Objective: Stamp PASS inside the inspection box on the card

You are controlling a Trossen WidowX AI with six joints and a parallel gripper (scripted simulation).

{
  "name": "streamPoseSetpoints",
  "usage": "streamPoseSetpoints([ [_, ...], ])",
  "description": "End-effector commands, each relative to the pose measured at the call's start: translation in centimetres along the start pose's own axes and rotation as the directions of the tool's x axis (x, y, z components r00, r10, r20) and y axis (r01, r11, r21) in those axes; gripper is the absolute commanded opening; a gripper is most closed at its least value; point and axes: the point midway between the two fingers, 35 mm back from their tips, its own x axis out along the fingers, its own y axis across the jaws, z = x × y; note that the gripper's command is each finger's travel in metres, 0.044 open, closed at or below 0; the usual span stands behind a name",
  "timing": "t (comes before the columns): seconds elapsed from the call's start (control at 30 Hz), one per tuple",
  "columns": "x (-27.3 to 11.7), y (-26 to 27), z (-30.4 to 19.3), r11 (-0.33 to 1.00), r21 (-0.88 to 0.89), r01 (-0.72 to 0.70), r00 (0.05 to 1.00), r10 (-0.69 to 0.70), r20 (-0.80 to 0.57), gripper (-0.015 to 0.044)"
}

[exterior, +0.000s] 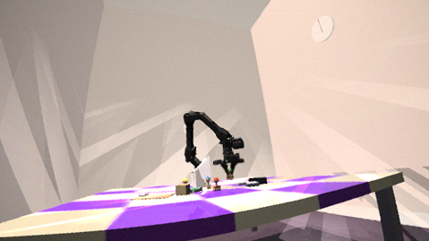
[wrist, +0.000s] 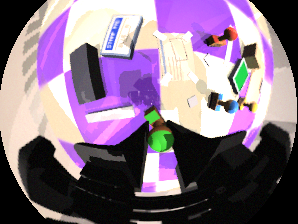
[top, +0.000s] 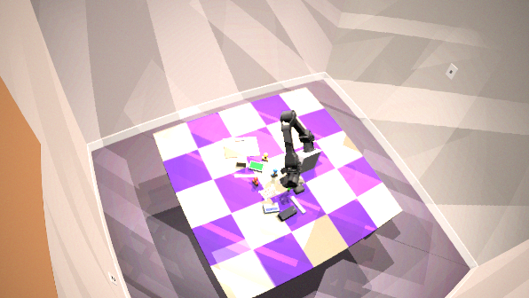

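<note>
My gripper (top: 289, 188) (exterior: 230, 168) (wrist: 157, 123) is shut on the green-knobbed stamp (wrist: 161, 141) (exterior: 230, 176), which has a brown body and a green patch on its block. It is held above the table, to the near side of the card (top: 268, 192) (wrist: 174, 59), and does not touch the card in the wrist view. The card has printed lines and a box; print inside is too blurred to tell. The green ink pad (top: 256, 166) (wrist: 241, 75) lies open at the right of the wrist view. The stamp's underside is hidden.
Stamps with red (top: 256, 181) (wrist: 230, 34), blue (top: 275, 171) (wrist: 231, 106) and yellow knobs stand near the pad. A blue-labelled box (top: 271, 208) (wrist: 121, 40), a black block (top: 288, 214) (wrist: 86, 75) and a white strip (top: 297, 204) (wrist: 110, 114) lie left in the wrist view. A grey panel (top: 311, 161) stands by the arm.
</note>
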Motion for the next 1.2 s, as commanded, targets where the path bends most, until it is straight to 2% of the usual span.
streamPoseSetpoints([
  [0.0,-0.3,0.1,0.1,1.0,0.008,-0.007,1.0,0.007,0.0,0.0],
  [1.17,-2.1,0.0,0.0,1.0,0.007,-0.007,1.0,0.007,0.0,0.0],
])
